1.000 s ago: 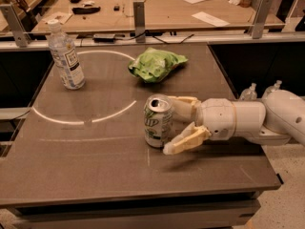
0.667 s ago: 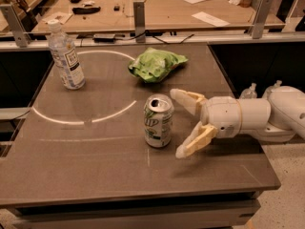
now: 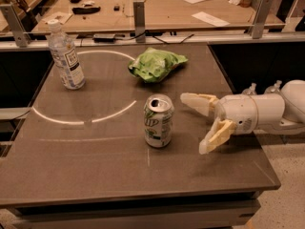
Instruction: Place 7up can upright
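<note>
The 7up can stands upright on the dark table, near its middle. It is silver with a green and white label and an open top. My gripper is to the right of the can, apart from it, with a clear gap between them. Its two cream fingers are spread wide and hold nothing. The white arm reaches in from the right edge of the view.
A clear plastic water bottle with a white label stands at the table's far left. A wrinkly green snack bag lies behind the can. A wooden bench with papers and small items runs behind the table.
My gripper has drawn back to the right. The can stays upright where it was.
</note>
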{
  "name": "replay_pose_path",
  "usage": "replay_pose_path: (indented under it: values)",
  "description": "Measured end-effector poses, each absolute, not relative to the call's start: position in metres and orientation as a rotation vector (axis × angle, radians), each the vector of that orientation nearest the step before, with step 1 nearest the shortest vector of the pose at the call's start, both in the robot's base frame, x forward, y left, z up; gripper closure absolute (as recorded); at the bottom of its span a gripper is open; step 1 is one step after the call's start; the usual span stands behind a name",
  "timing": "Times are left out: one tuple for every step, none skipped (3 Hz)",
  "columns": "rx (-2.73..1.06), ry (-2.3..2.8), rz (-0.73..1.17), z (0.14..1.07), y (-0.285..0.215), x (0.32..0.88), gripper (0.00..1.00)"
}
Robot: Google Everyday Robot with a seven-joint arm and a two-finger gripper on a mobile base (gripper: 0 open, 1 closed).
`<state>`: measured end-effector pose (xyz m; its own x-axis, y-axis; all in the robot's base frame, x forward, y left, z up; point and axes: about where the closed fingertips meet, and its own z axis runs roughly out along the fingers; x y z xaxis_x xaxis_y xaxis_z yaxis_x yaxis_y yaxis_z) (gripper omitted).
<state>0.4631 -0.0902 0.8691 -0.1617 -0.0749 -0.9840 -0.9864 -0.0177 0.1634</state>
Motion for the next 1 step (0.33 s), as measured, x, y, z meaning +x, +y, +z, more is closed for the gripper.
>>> replay_pose_path:
  values:
    - [-1.2, 1.373, 1.312, 0.8691, -0.0901, 0.463, 0.0]
